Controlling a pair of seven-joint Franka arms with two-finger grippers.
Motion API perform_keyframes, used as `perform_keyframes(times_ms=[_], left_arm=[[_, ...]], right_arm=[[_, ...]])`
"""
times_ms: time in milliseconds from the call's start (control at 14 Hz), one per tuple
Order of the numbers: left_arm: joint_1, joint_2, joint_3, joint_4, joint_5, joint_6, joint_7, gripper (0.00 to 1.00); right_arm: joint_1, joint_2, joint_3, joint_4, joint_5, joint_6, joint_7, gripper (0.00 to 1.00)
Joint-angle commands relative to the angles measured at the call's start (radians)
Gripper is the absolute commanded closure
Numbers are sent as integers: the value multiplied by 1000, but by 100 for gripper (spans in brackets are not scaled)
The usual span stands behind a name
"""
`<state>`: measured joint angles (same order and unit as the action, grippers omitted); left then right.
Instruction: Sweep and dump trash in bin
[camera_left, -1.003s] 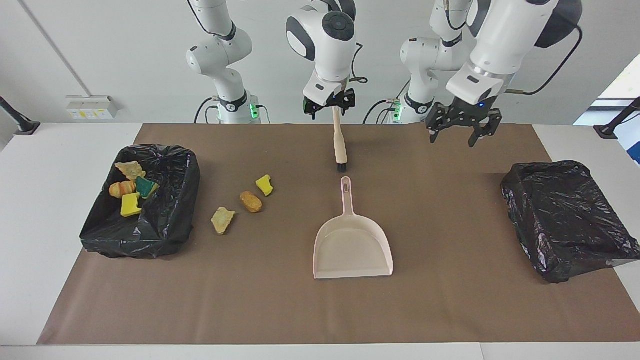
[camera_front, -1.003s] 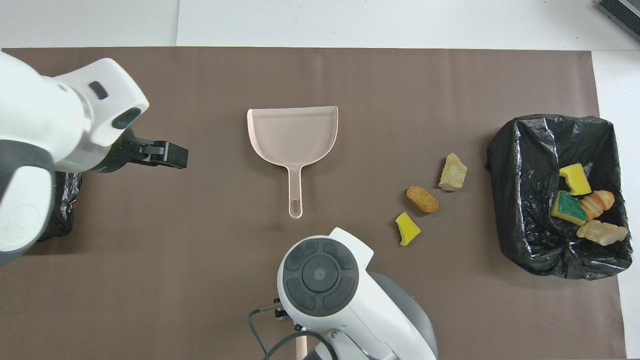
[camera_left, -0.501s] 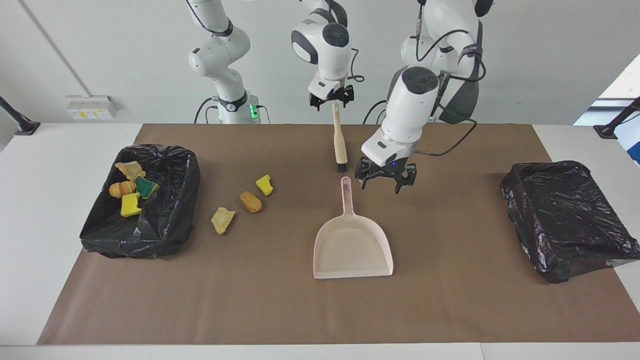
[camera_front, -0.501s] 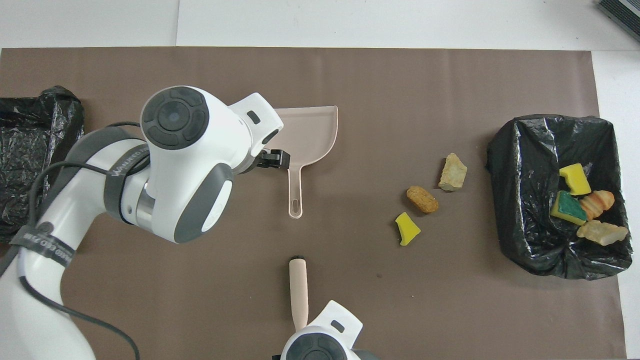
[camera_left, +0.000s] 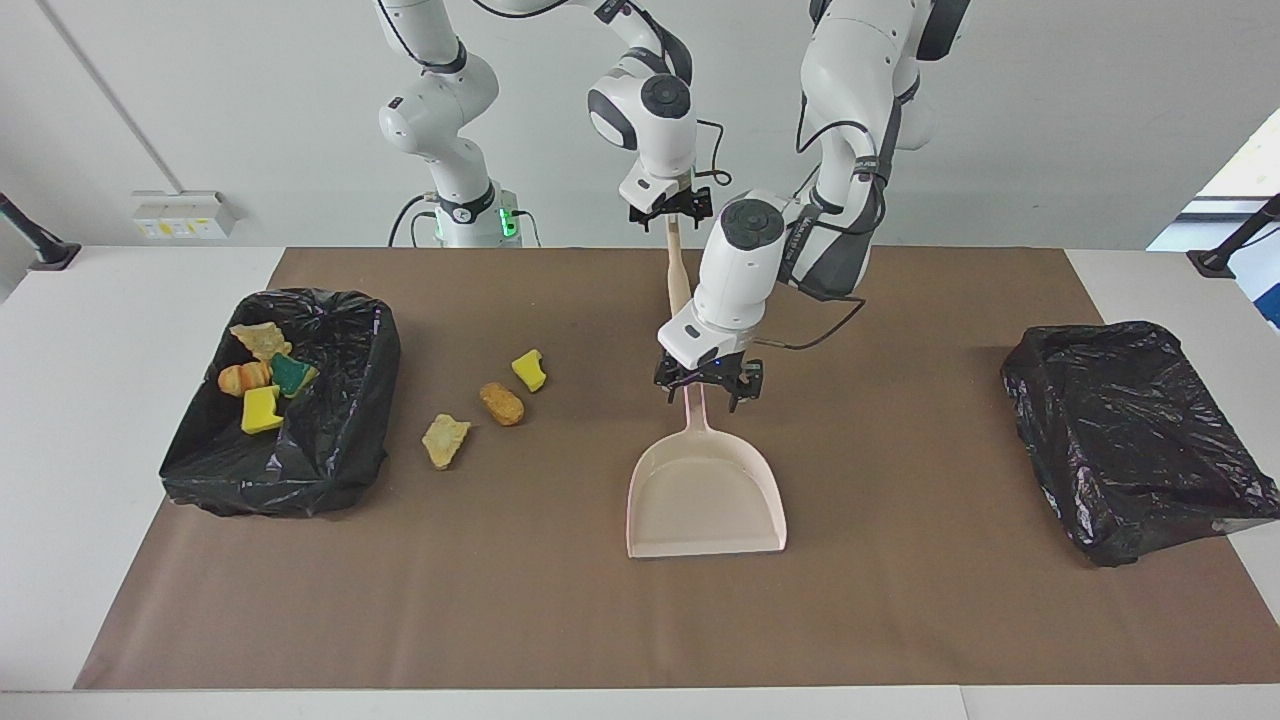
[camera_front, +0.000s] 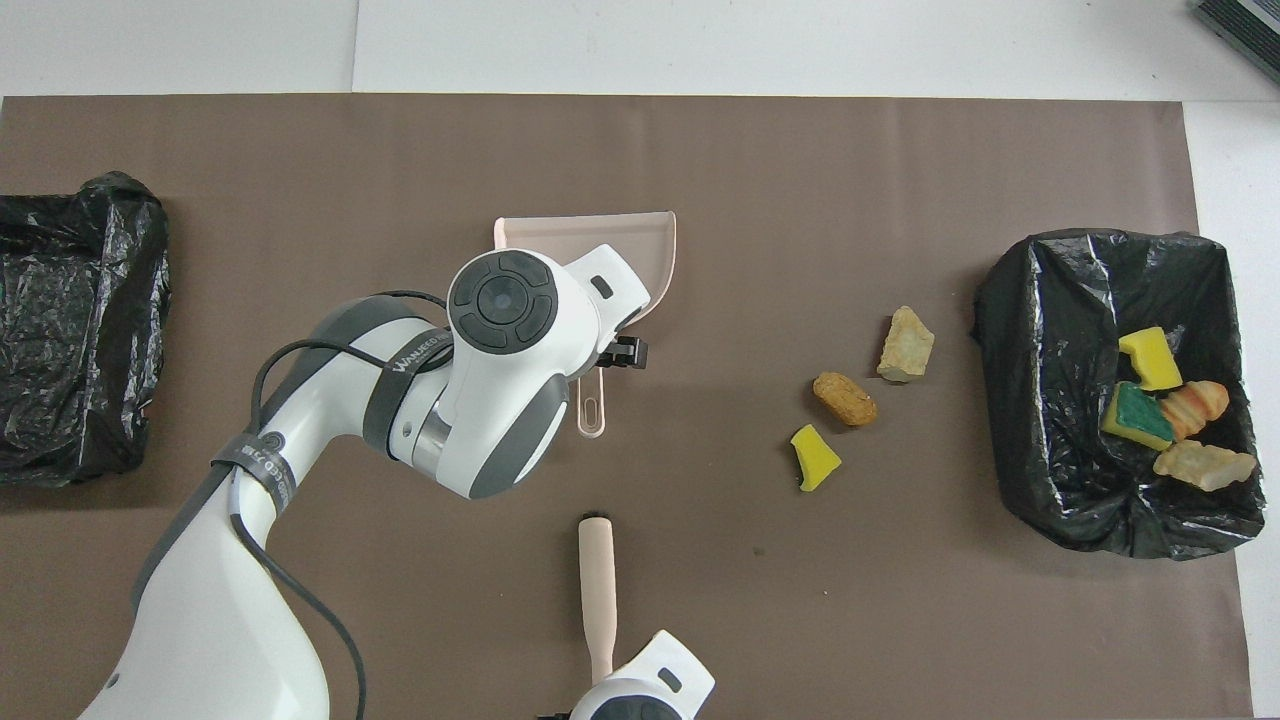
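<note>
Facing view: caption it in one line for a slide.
Open left gripper straddles the dustpan handle; three trash scraps lie beside the bin.

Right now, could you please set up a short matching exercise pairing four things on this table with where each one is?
Things:
1. green-faced yellow sponge scrap
2. tan-brown oval bread-like chunk
3. open left gripper
4. beige brush with black bristles

Places:
A. over the beige dustpan's handle
B. inside the black-lined bin
C. loose on the brown mat
D. handle at the right gripper

Pairs: 1-B, 2-C, 3-A, 4-D
</note>
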<state>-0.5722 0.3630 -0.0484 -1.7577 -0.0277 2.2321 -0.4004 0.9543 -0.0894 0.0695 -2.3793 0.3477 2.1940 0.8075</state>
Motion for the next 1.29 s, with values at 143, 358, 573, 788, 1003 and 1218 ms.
perform_keyframes(times_ms=[143,358,573,788,1003,1218], left_arm=[[-17,-2,19,-34,5,37,-50,0],[-17,-2,18,-43,5,46,-57,0],[-15,-2,16,-46,5,41,-49,12],[-17,-4,18,-55,5,25,-47,19],[-18,-6,16,-57,5,24,-47,23],[-18,-6,18,-55,5,29,-46,45]], right_arm=[[29,5,-5,-35,23,69,9,4],[27,31,-5,-37,23,98,4,9],[27,37,-5,-34,14,102,5,27],[31,37,-5,-28,8,99,18,67],[24,39,-7,-20,7,93,21,100],[21,25,-10,-18,5,86,21,100]])
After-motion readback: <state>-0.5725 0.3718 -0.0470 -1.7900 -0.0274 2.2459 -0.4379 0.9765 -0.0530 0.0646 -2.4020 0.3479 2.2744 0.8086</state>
